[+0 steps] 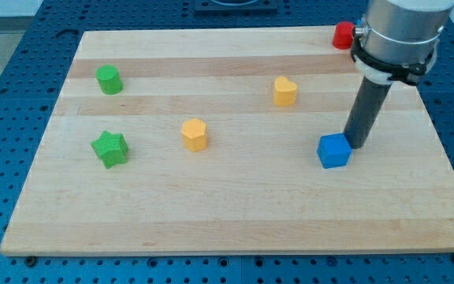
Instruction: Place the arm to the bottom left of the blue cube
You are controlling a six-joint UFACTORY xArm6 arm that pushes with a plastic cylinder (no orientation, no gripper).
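Approach step, goal not yet met: my tip point(358, 146) sits just beside the small blue plastic cube point(334, 151), at its upper right, prob. touching, view unclear. No jaws, nothing held. Cube lies right of centre on the pale wooden board point(235, 221). Next: swing round w/o nudging it to its bottom left. Count: 1 blue cube, 2 green blocks point(109, 80) (one star point(109, 149)), 2 yellow point(195, 135) point(285, 91), 1 red point(343, 35).

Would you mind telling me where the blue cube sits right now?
The blue cube lies in the board's right half, toward the view's bottom, with my tip right beside it at its upper right. The yellow heart is its nearest block, up-left.
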